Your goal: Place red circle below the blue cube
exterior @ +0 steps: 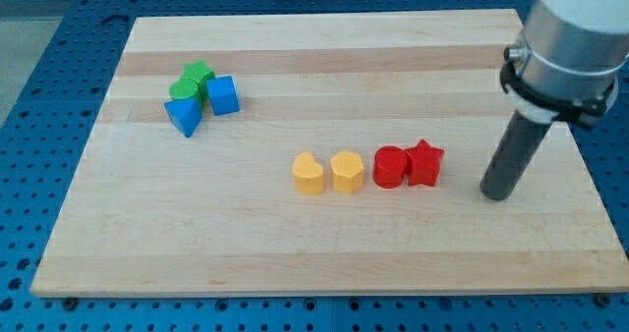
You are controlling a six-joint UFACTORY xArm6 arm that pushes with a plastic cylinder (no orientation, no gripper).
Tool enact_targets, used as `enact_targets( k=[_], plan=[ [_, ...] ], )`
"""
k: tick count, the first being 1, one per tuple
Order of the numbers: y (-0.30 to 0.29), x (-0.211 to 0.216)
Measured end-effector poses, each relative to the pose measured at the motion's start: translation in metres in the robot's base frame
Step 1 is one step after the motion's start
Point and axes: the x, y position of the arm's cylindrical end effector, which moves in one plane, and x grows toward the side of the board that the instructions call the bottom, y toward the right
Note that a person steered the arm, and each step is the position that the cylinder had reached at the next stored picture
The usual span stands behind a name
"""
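Note:
The red circle (389, 166) lies right of the board's middle, touching a red star (425, 162) on its right. The blue cube (223, 94) sits at the upper left, in a cluster with other blocks. My tip (497, 193) rests on the board to the right of the red star, a short gap away, slightly lower in the view than the star. The red circle is far to the right of and below the blue cube.
A green circle (184, 88), a green star (200, 74) and a blue triangle (184, 117) crowd the blue cube's left side. A yellow heart (309, 173) and a yellow hexagon (346, 171) stand just left of the red circle. The wooden board (324, 253) lies on a blue perforated table.

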Motion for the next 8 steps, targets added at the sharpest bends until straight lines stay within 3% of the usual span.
enact_targets(
  k=[1,2,3,6,7,8],
  plan=[
    [-0.062,-0.016],
    [-0.131,-0.059],
    [-0.159,-0.098],
    [-0.175,-0.057],
    [-0.19,-0.071],
    [-0.166,-0.071]
  ],
)
